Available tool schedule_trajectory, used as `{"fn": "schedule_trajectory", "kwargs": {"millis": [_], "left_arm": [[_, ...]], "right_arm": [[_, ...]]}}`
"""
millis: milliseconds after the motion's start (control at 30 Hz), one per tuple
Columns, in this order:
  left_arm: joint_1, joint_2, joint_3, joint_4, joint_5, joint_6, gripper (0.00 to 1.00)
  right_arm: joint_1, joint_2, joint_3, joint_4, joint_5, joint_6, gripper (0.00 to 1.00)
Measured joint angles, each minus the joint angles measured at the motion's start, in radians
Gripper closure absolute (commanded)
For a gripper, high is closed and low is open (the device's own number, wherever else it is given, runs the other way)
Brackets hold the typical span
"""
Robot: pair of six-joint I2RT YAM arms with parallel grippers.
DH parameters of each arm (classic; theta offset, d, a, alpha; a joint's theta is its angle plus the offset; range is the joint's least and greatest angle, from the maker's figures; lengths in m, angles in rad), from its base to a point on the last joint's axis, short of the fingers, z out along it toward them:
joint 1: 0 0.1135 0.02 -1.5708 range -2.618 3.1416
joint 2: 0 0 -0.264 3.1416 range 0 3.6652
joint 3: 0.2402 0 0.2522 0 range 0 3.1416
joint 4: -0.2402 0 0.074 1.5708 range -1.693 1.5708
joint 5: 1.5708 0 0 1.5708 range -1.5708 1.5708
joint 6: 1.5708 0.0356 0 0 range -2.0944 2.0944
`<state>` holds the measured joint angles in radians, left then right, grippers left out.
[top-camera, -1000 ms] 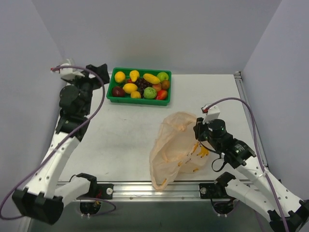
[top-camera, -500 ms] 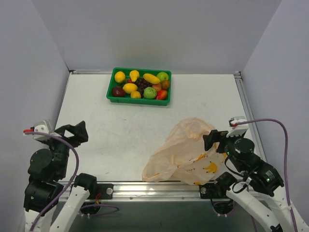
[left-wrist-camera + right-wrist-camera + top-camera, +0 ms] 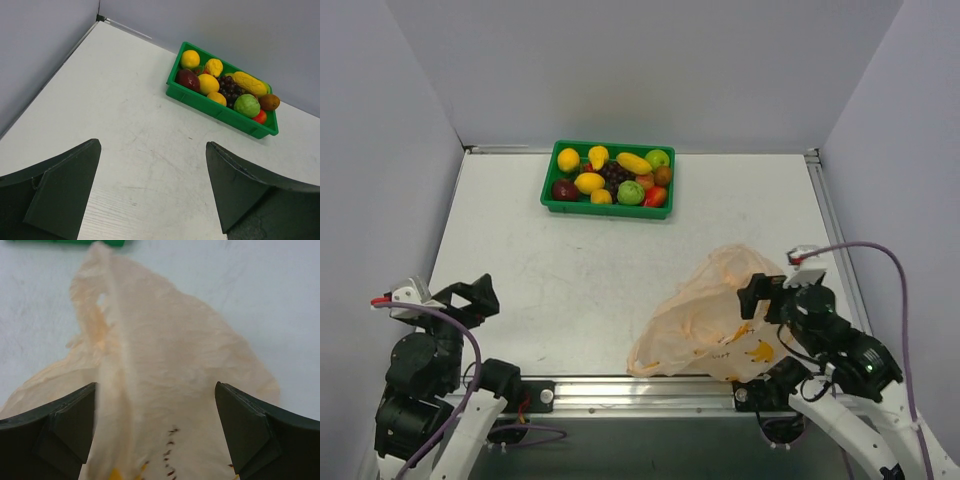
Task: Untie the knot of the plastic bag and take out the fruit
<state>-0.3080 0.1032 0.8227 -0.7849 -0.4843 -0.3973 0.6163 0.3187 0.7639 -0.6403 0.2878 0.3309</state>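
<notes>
L gripper (image 3: 152, 145) hangs high over the white table (image 3: 115, 105), dark fingers (image 3: 60, 192) spread wide, and up ahead to the right sits the green tray (image 3: 220, 111) by the grey back wall (image 3: 225, 25), packed w/ fruit (image 3: 208, 84), dark red apple (image 3: 187, 77) & grape bunch (image 3: 229, 89) incl.

Shows two slim arms, the left arm (image 3: 420, 372) and the right arm (image 3: 850, 360), in matte black round joint housings with white plastic link shells lower down. Carries a thin purple cable (image 3: 903, 300) looping along each, up to a small white camera block (image 3: 408, 292) at the wrist. Ends in dark, blunt, wedge-shaped plastic fingers (image 3: 60, 192), flat-faced and matte.
</notes>
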Motion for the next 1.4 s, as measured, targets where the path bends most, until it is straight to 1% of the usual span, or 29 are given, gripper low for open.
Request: {"fn": "schedule_trajectory", "kwargs": {"millis": [100, 200, 267, 367, 500, 667, 800, 933, 1033, 1167, 1400], "left_arm": [[0.000, 0.013, 0.000, 0.001, 0.010, -0.007, 0.03], [-0.001, 0.054, 0.000, 0.001, 0.034, -0.010, 0.02], [-0.001, 0.082, 0.000, 0.002, 0.057, -0.012, 0.02], [-0.001, 0.111, -0.001, 0.003, 0.100, -0.012, 0.02], [-0.001, 0.128, -0.006, 0.011, 0.140, -0.006, 0.03], [-0.001, 0.127, -0.008, 0.026, 0.148, -0.001, 0.02], [-0.001, 0.096, -0.014, 0.032, 0.132, 0.007, 0.02], [-0.001, 0.027, -0.029, 0.046, 0.079, 0.016, 0.02], [-0.001, -0.035, -0.047, 0.056, 0.040, 0.018, 0.02], [-0.001, -0.097, -0.077, 0.080, -0.010, 0.018, 0.03], [-0.001, -0.097, -0.201, 0.116, -0.043, 0.016, 0.02]], "right_arm": [[0.001, 0.224, -0.021, 0.044, -0.147, 0.035, 0.00], [0.001, 0.396, -0.019, 0.108, -0.259, 0.048, 0.00], [0.001, 0.450, 0.004, 0.112, -0.312, 0.051, 0.00], [0.002, 0.450, 0.096, 0.116, -0.337, 0.036, 0.00], [0.002, 0.386, 0.221, 0.143, -0.299, -0.006, 0.00], [0.002, 0.233, 0.229, 0.142, -0.152, -0.056, 0.00], [0.002, 0.093, 0.166, 0.133, 0.003, -0.095, 0.00], [0.002, -0.055, 0.075, 0.124, 0.158, -0.142, 0.00], [0.002, -0.166, 0.014, 0.112, 0.232, -0.167, 0.00], [0.001, -0.309, -0.053, 0.106, 0.291, -0.188, 0.00], [0.001, -0.312, -0.119, 0.108, 0.319, -0.200, 0.00]]}}
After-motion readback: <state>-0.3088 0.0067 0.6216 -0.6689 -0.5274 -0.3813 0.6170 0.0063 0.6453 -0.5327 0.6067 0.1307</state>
